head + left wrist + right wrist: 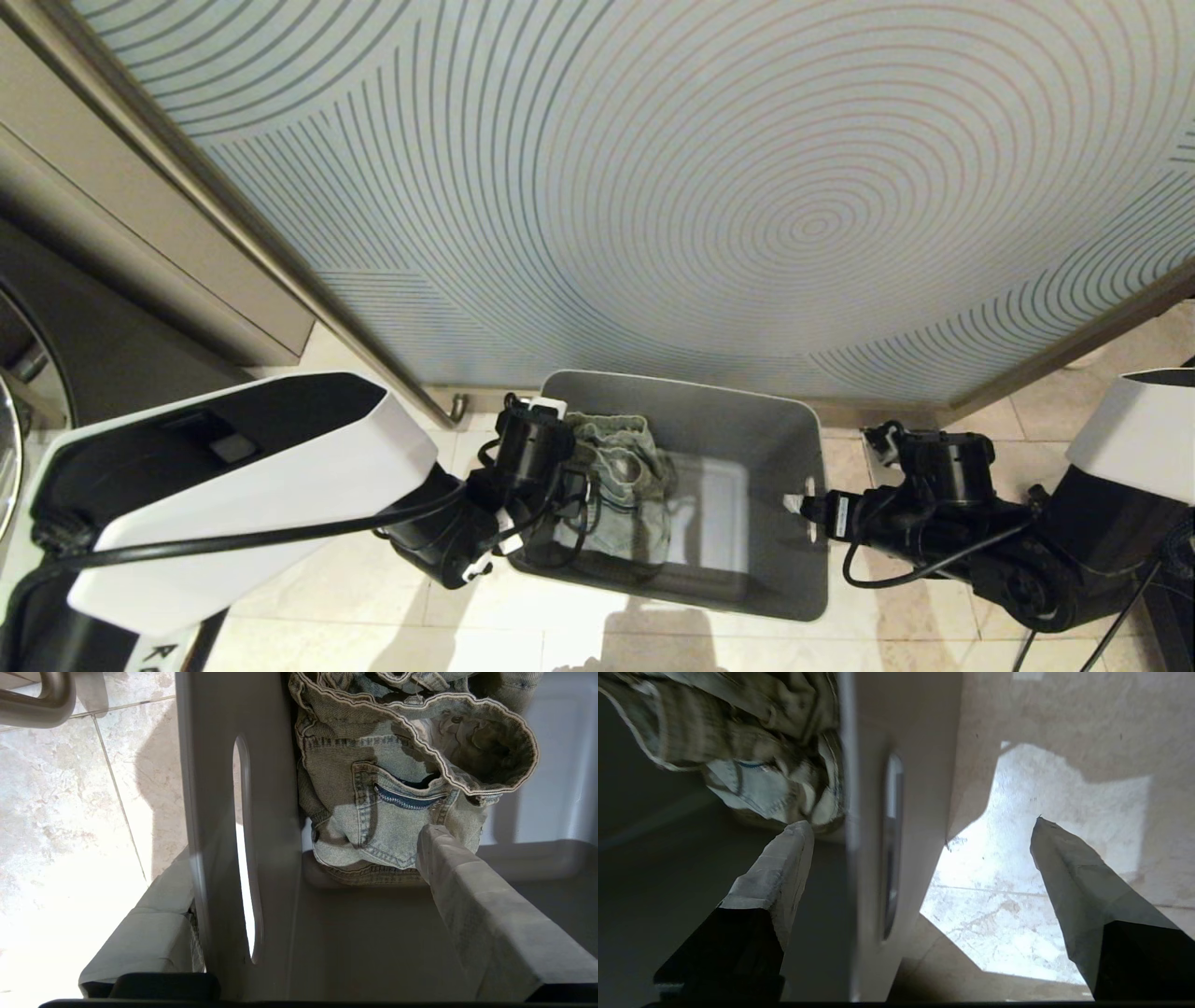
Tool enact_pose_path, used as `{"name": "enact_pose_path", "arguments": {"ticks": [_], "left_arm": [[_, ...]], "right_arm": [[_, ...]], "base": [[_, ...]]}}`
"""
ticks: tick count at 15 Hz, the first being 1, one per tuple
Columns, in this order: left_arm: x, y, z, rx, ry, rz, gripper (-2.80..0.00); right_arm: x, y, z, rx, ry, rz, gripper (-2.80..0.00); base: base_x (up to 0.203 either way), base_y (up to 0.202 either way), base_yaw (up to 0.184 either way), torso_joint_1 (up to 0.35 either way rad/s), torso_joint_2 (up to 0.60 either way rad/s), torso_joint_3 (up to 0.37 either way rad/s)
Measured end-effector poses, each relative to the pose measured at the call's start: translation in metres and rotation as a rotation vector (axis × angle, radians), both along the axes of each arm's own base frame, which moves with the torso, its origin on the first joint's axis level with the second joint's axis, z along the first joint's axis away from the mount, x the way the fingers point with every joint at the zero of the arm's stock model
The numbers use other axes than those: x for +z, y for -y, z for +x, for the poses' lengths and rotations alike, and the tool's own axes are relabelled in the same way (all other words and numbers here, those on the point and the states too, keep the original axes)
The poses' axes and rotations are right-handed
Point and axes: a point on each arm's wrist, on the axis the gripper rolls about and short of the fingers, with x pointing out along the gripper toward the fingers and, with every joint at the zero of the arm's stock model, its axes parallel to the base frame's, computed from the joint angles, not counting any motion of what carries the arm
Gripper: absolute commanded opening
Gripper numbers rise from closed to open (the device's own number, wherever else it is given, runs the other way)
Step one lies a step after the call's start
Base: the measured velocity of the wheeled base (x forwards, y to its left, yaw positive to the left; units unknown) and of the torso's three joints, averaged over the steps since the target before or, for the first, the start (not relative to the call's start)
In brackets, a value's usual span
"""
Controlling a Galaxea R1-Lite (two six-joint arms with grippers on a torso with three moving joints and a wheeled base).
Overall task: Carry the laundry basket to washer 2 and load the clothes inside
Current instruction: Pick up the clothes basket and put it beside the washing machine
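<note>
The laundry basket (728,411) holds the clothes (621,485) against its left wall

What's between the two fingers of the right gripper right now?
The laundry basket wall with its slot handle, as the right wrist view shows: the right gripper stands open astride it, one finger inside near the denim clothes, the other outside over the floor tiles.

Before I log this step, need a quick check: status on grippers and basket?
Left gripper open, fingers astride basket wall. Right gripper open, astride opposite wall. Laundry basket on floor, denim clothes inside. Nothing in the way.
</note>
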Motion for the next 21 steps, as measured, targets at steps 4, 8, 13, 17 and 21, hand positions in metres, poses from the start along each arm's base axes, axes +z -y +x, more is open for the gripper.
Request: {"name": "enact_pose_path", "arguments": {"ticks": [4,8,13,17,21], "left_arm": [[-0.001,0.001,0.003,0.018,0.010,0.010,0.00],[0.003,0.001,0.003,0.022,0.018,0.008,0.00],[0.004,0.000,0.003,0.053,0.033,0.023,0.00],[0.002,0.000,0.003,0.056,0.039,0.068,0.00],[0.001,-0.001,0.007,0.020,0.033,0.169,0.00]], "right_arm": [[-0.010,-0.001,0.003,0.001,-0.012,-0.002,0.00],[-0.014,-0.001,0.003,0.000,-0.021,-0.003,0.00],[-0.014,-0.001,0.004,0.000,-0.022,-0.003,0.00],[-0.015,-0.001,0.003,0.000,-0.026,-0.003,0.00],[-0.016,0.000,0.003,-0.001,-0.029,-0.005,0.00]], "base": [[0.000,0.000,0.000,0.000,0.00,0.000],[0.000,0.000,0.000,0.000,0.00,0.000],[0.000,0.000,0.000,0.000,0.00,0.000],[0.000,0.000,0.000,0.000,0.00,0.000],[0.000,0.000,0.000,0.000,0.00,0.000]]}}
